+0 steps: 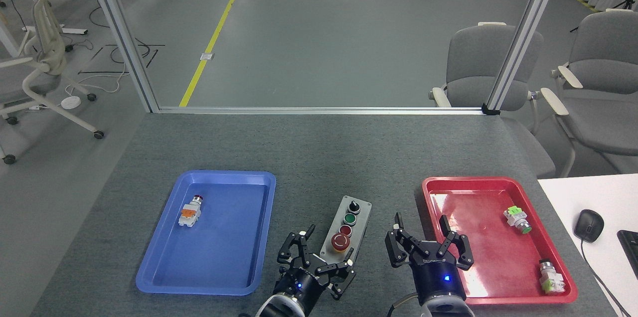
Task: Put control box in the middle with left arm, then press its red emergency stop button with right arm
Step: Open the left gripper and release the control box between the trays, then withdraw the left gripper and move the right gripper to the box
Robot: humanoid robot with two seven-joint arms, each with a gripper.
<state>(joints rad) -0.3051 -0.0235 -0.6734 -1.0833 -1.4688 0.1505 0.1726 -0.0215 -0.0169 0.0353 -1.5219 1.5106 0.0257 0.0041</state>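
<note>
**Kid:** Claws first! What are they doing?

**Me:** I am looking down from the head camera. My left claw (325,258) is sitting low at the near edge of the desk (319,152). Its fingers are spread wide around the near end of the control box (346,228). I cannot tell if they are touching the box. My right claw (428,244) is hanging just to the right of the box. Its fingers are spread too, and it is holding nothing.

**Kid:** Where is the box lying?

**Me:** It is lying on the grey desk, between the blue tray (149,269) and the red tray (498,181). It is sitting about midway between them. It is leaning a little, with its far end pointing up and to the right.

**Kid:** And the big red button?

**Me:** The red emergency stop button (340,241) is facing up at the near end of the box, right by my left claw. My right claw is staying off to its side, not touching it.

**Kid:** What is lying in the trays?

**Me:** One small push-button part (190,212) is lying in the blue tray. Two green button parts (517,220) (550,276) are lying in the red tray.
</note>
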